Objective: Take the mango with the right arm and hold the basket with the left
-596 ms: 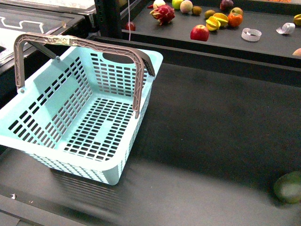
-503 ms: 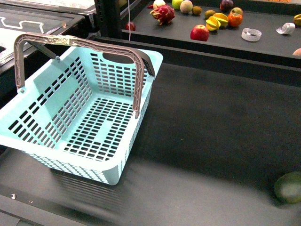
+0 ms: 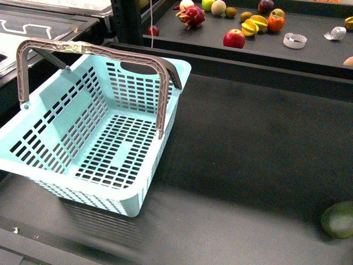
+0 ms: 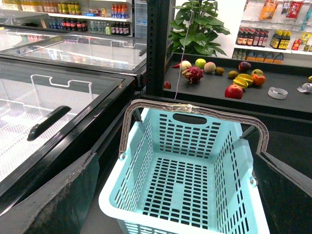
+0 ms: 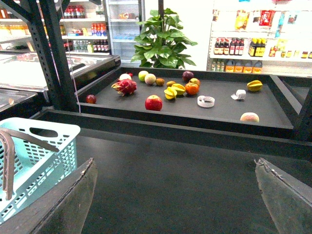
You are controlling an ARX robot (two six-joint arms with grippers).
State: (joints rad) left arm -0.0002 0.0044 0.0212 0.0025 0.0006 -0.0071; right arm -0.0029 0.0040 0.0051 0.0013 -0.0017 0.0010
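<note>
the left pincer (image 4: 174, 155) is wide open, its two dark fingers (image 4: 58, 195) are far apart, and nothing is held between them. just ahead of it sits the basket (image 4: 195, 134), pale blue-green with lots of slots and nothing inside. its grey-brown handles (image 3: 94, 49) stand up together over the top. the basket rests on the left part of a dark table (image 3: 248, 138), with a glass-topped freezer (image 4: 73, 97) beside it

the right pincer (image 5: 175, 160) is wide open too, and its fingers (image 5: 285, 195) hold nothing. it hangs over the bare dark table, with the basket off to one side

a dark green round fruit (image 3: 337, 220) lies on the table near the right front corner, well apart from the basket

behind the table is a dark shelf (image 5: 219, 109) with fruit on it: a red apple (image 5: 153, 103), a pink dragon fruit (image 5: 125, 87) and a cut star-shaped fruit (image 5: 173, 91). far to the right on that shelf is a small yellow fruit that looks like a star fruit (it is too small to be sure), well apart from both pincers
</note>
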